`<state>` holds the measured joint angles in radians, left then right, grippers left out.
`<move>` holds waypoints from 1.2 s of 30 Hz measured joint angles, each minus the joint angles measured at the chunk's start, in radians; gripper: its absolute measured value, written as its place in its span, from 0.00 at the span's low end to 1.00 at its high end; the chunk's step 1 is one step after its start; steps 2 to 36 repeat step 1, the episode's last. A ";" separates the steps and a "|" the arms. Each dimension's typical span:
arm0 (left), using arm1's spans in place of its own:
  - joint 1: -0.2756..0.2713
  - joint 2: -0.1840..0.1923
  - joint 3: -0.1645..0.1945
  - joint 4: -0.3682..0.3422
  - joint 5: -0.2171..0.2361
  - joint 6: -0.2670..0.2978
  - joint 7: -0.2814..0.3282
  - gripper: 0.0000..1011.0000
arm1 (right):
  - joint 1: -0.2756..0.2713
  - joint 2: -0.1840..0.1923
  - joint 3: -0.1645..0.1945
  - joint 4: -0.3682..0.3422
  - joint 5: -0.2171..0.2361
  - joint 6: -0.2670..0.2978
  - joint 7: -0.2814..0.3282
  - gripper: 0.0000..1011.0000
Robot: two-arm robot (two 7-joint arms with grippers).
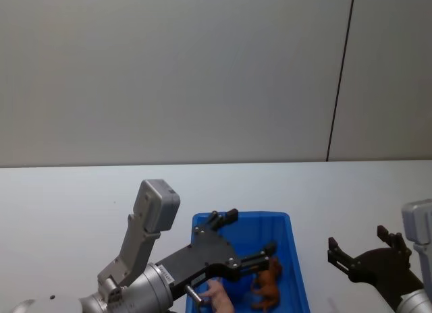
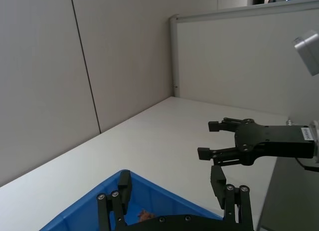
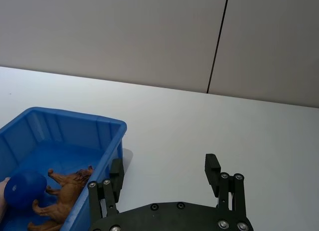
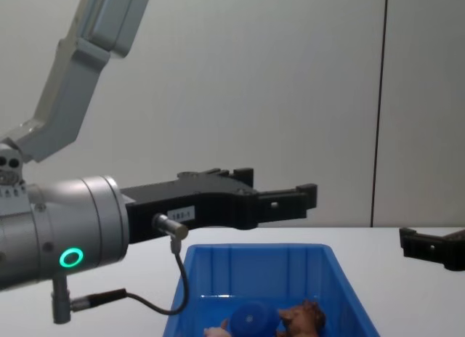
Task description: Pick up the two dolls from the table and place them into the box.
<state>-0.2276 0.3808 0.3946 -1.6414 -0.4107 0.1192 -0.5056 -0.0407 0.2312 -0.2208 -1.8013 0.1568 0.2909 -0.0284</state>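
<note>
Inside the box (image 1: 295, 259) — brown doll (image 1: 266, 287) lying on its side, head toward the wall.

Bare lab or office bay: grey partition panels (image 1: 175, 70), white table (image 1: 81, 198).

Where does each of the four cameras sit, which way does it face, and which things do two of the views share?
Head view: high, looking down at the box; left tool above it, right tool beside.
Chest view: low, looking across the box rim; left arm large.
Left wrist view: looks past its own open fingers toward the right tool.
Right wrist view: looks over its open fingers at the table.
Shared: brown doll and pink doll, head and chest views.
</note>
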 joint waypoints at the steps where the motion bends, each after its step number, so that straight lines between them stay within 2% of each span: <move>1: -0.001 -0.001 0.000 0.001 -0.001 -0.001 -0.004 0.99 | 0.000 0.000 0.000 0.000 0.000 0.000 0.000 0.99; 36: -0.001 -0.001 0.000 0.001 -0.001 -0.001 -0.004 0.99 | 0.000 0.000 0.000 0.000 0.000 0.000 0.000 0.99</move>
